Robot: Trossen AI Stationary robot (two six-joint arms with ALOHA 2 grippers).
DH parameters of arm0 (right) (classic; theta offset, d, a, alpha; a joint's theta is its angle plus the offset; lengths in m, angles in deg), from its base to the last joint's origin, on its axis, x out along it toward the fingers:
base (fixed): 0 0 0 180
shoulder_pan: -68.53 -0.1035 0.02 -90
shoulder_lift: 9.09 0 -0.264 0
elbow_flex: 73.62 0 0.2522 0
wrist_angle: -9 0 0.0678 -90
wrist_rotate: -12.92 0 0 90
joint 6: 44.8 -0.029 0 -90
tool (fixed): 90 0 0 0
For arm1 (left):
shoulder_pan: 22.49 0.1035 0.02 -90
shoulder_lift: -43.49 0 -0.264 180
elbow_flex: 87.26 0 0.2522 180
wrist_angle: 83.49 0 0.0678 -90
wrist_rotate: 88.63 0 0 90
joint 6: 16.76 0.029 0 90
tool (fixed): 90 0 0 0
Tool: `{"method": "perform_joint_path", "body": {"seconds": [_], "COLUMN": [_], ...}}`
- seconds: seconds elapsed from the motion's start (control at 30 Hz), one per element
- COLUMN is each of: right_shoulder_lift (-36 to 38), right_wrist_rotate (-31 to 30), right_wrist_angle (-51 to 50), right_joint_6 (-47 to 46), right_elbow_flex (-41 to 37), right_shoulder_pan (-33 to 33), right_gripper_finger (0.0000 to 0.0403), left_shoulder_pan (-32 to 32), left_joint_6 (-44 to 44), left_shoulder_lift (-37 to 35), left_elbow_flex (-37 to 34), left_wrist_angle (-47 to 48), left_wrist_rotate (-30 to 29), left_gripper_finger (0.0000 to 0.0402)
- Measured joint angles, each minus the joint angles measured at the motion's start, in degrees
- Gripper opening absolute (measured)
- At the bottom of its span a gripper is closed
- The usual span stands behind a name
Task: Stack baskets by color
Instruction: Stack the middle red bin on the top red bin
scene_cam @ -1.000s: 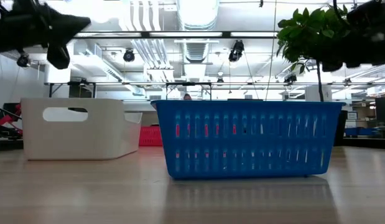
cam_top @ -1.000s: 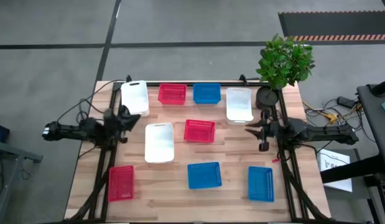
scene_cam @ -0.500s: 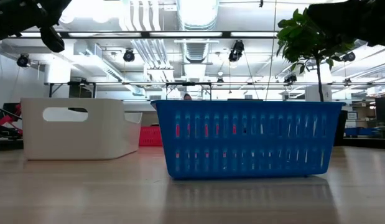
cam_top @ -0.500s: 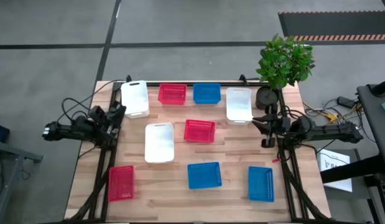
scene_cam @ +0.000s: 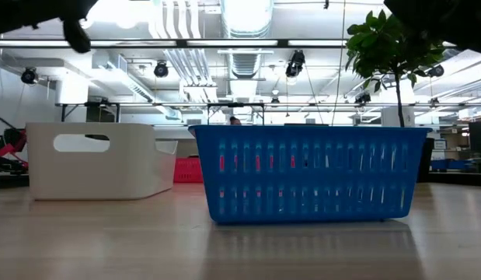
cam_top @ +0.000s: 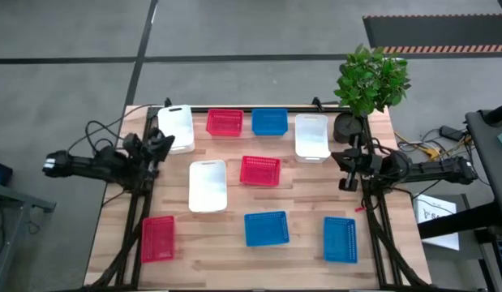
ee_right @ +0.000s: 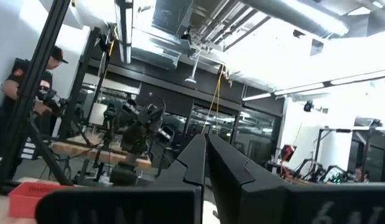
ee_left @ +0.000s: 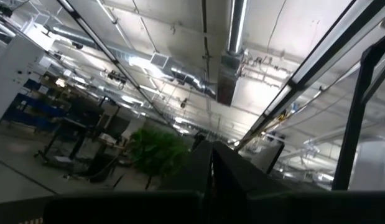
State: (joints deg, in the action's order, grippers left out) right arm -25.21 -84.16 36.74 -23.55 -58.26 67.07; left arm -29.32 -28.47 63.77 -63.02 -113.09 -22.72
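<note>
Both grippers are closed and empty: left gripper (cam_top: 163,146) is moving high up beside a white basket (cam_top: 176,127), right gripper (cam_top: 345,168) near another white basket (cam_top: 312,135). All nine baskets lie unstacked, so sorting is not started.

Perforated plastic baskets (cam_top: 266,228) on slightly glossy wooden table (cam_top: 299,207).

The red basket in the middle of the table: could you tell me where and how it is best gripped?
Probably grip the red basket by one long rim wall, coming straight down from above: it sits upright with its mouth open, and bare table on every side leaves room for a finger outside the mesh wall.
</note>
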Motion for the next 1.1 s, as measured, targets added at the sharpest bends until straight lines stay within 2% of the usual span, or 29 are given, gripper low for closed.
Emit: {"method": "perform_joint_path", "body": {"seconds": [0.2,0.33,0.43,0.63,0.87,1.0,1.1], "right_shoulder_lift": [-0.2,-0.1,-0.1,-0.1,-1.1,-5.2,-9.8], "right_wrist_rotate": [-0.4,-0.4,-0.5,-0.5,2.0,7.9,8.9], "right_wrist_angle": [-0.5,-0.5,-0.5,-0.5,-0.3,5.6,12.1], "right_joint_6": [0.3,0.4,0.4,0.4,-2.5,-3.7,-5.2], "right_elbow_flex": [0.0,0.0,0.0,0.0,0.0,0.0,0.0], "right_shoulder_pan": [0.0,0.0,0.0,0.0,0.0,0.0,0.0], "right_gripper_finger": [0.0009,0.0009,0.0009,0.0009,0.0009,0.0009,0.0009], "left_shoulder_pan": [0.0,0.0,0.0,0.0,0.0,0.1,0.1], "left_joint_6": [0.0,0.0,0.0,0.0,0.5,5.4,8.6], "left_shoulder_lift": [14.7,25.7,33.3,45.8,59.7,66.4,69.9], "left_elbow_flex": [10.7,19.3,26.1,40.4,55.6,61.4,64.8], "left_wrist_angle": [1.0,7.5,13.9,33.2,52.4,60.9,64.2], "left_wrist_rotate": [0.1,1.2,1.4,2.1,7.3,8.0,8.0], "left_gripper_finger": [0.0000,0.0000,0.0000,0.0000,0.0000,0.0000,0.0000]}}
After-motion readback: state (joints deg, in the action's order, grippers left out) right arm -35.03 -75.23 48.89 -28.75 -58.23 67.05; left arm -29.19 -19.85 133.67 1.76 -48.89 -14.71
